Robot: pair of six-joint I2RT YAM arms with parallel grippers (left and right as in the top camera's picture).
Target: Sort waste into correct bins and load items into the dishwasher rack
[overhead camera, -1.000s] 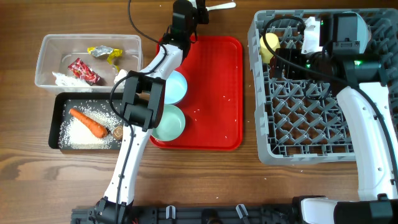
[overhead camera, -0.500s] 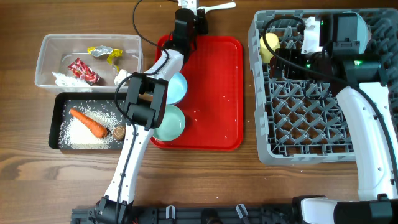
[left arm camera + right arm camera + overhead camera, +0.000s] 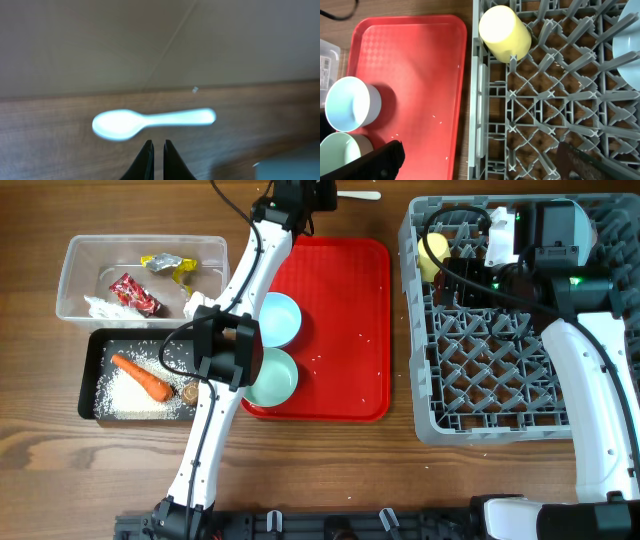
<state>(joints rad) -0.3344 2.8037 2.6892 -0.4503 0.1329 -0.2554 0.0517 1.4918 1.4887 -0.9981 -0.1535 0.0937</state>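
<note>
The white plastic spoon (image 3: 358,194) lies on the wood beyond the red tray; in the left wrist view it (image 3: 150,121) sits just past my fingertips, apart from them. My left gripper (image 3: 155,144) is shut and empty. My right gripper (image 3: 480,162) is open wide and empty over the left edge of the grey dishwasher rack (image 3: 430,415). A yellow cup (image 3: 504,31) lies in the rack, and a light blue plate (image 3: 627,50) stands at its right. The light blue bowl (image 3: 277,318) and mint bowl (image 3: 272,377) sit on the red tray. The pink cup is out of view.
The clear tub (image 3: 80,250) holds a red wrapper (image 3: 133,293), a silver-yellow wrapper (image 3: 168,266) and a white tissue (image 3: 105,307). The black tray (image 3: 90,370) holds the carrot (image 3: 142,376), rice (image 3: 125,395) and a brown lump (image 3: 189,392). Rice grains dot the red tray (image 3: 350,330).
My left arm has shifted toward the table's far edge and a little left. The spoon now lies level on the wood. The right arm has not moved.
</note>
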